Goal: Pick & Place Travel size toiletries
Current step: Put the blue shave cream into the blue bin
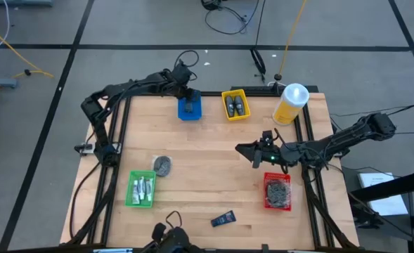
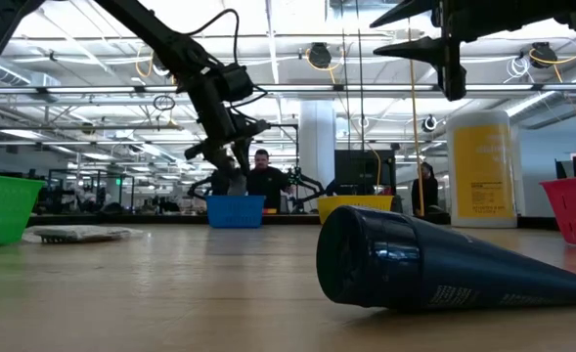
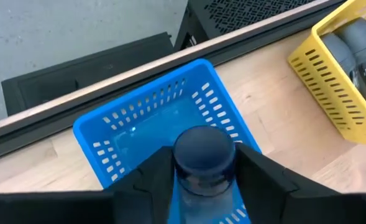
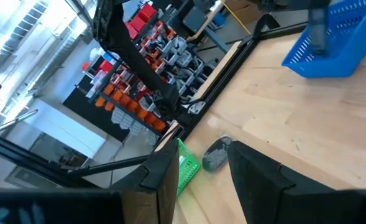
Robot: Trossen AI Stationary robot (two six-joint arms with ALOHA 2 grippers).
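High view: the left end effector [image 1: 188, 96] hangs over the blue tray [image 1: 190, 109] at the far edge of the worktop [image 1: 207, 169], a dark item at its tip. Just beside that tray sits the yellow tray [image 1: 235, 105] holding dark grey pieces, and the big yellow bottle [image 1: 291, 103] stands at the far right corner. The right end effector [image 1: 256, 153] hovers above bare wood, near the red tray [image 1: 277, 191] filled with dark discs. A green tray [image 1: 141, 189] on the near left holds small white tubes [image 1: 143, 187]; a grey disc [image 1: 162, 165] lies just beside it, and a dark flat tube [image 1: 223, 220] lies alone near the front edge

Low view: the dark flat tube [image 2: 434, 262] lies on its side in the foreground, cap end towards the left. The left end effector [image 2: 231, 174] reaches down into the blue tray [image 2: 236, 210]. A person shows beyond it

Left wrist view: the fingers [image 3: 155, 177] stand partly apart with a round dark blue cap [image 3: 202, 151] between them, over the blue tray [image 3: 151, 118]; whether they grip it I cannot tell

Right wrist view: the fingers [image 4: 254, 171] are parted with nothing between them, the grey disc [image 4: 216, 154] and green tray [image 4: 186, 167] showing far below
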